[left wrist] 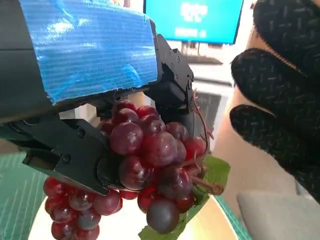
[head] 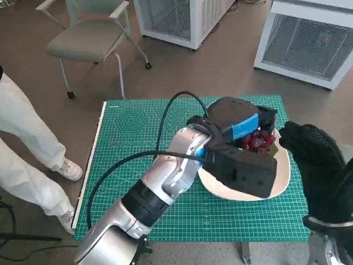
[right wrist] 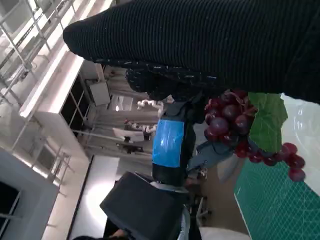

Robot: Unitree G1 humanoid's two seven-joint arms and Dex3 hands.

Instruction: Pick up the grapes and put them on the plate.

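Observation:
My left hand (head: 242, 124) grips a bunch of dark red grapes (head: 258, 142) with a green leaf, held over the white plate (head: 281, 179) on the right of the green mat. In the left wrist view the grapes (left wrist: 150, 160) hang between the black fingers (left wrist: 75, 150), with the plate (left wrist: 120, 225) just beneath them. The right wrist view shows the grapes (right wrist: 235, 120) and leaf hanging from the blue-taped left hand (right wrist: 170, 142). My gloved right hand (head: 314, 160) hovers just right of the plate with fingers spread, holding nothing.
The green cutting mat (head: 138, 143) covers the small table. A person's white-trousered legs (head: 27, 154) stand at the left. A grey chair (head: 88, 38) and white cabinets (head: 309, 38) are beyond the table.

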